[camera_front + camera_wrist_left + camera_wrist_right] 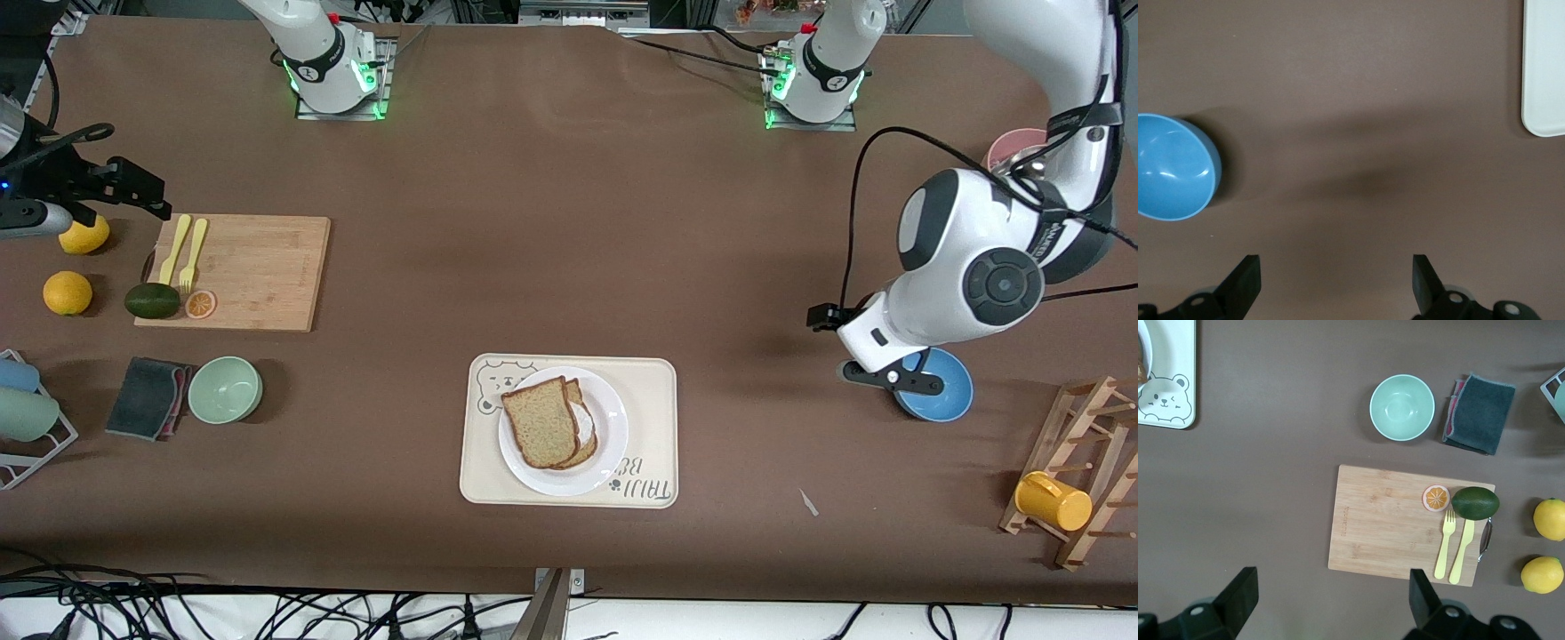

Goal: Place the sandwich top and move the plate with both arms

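The brown wholegrain sandwich top [540, 421] already lies on the round white plate [605, 454]; moving it remains. Both the left gripper [1336, 287] and right gripper [1331, 603] hang apart, empty, over the counter.

The front camera is looking down from high across the table [551, 222], facing both arm bases and taking in the whole surface. The left wrist camera is looking straight down, fairly low, at the blue bowl [1171, 167] and a tray [1545, 67] corner, both also in the front view. The right wrist camera is looking down from higher, sharing the cutting board [1405, 523], green bowl [1402, 407] and tray with the front view.
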`<state>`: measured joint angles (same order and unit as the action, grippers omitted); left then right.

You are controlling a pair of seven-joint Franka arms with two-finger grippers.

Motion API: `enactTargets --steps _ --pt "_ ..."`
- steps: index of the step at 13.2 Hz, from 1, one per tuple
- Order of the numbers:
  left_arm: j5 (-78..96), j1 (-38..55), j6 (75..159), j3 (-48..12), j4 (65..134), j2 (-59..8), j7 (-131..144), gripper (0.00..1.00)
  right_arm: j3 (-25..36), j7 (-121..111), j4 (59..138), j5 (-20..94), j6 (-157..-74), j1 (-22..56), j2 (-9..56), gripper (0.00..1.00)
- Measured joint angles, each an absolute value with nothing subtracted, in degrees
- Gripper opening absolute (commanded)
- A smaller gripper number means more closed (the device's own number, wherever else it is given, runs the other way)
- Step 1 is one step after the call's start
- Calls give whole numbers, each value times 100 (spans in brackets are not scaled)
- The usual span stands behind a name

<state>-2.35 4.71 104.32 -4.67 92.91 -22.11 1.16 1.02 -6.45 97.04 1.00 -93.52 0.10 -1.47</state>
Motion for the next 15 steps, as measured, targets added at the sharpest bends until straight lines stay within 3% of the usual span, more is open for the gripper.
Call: enactTargets --steps 7,15 --pt "-235 -49 9703 -456 9531 -883 86 100 105 -645 9705 100 -9341 6 -147 100" --pt "-231 -575 9317 -454 10777 885 -611 100 106 -645 9704 100 -9337 2 -147 100"
